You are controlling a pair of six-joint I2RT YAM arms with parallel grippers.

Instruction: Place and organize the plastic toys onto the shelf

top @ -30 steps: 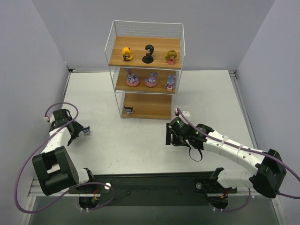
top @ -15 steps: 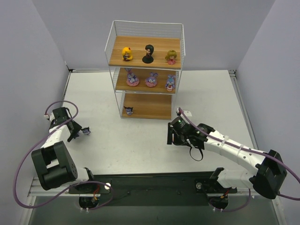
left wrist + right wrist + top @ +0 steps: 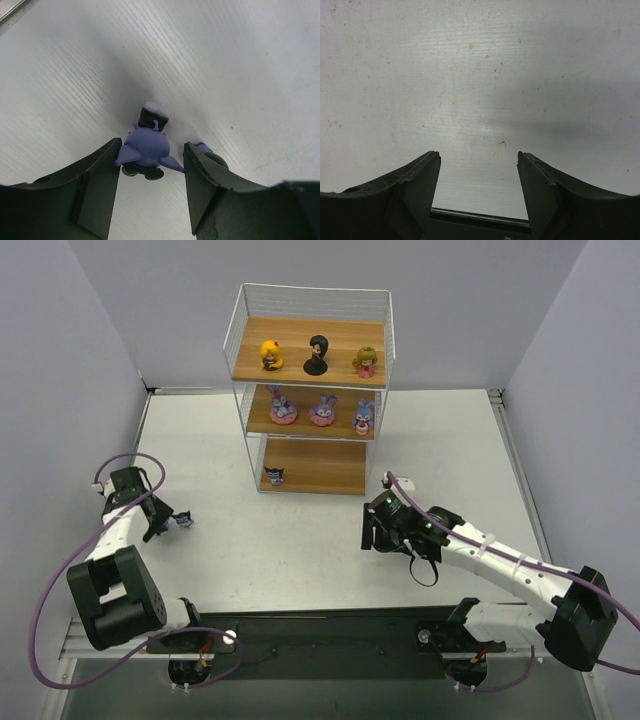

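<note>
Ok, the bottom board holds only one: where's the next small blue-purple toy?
The blue-purple toy is far left in the top view, between the left gripper's jaws.

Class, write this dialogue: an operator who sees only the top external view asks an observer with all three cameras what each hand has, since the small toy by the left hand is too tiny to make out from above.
Operator: What is at the left hand?
Observer: The left wrist camera shows a small blue-purple plastic figurine between its fingers, side tips touching both.
Operator: Anything beside it?
Observer: Another small toy sits just beside it on the white table.
Operator: And the right hand?
Observer: Its wrist camera shows open fingers with only bare tabletop between them.
</note>
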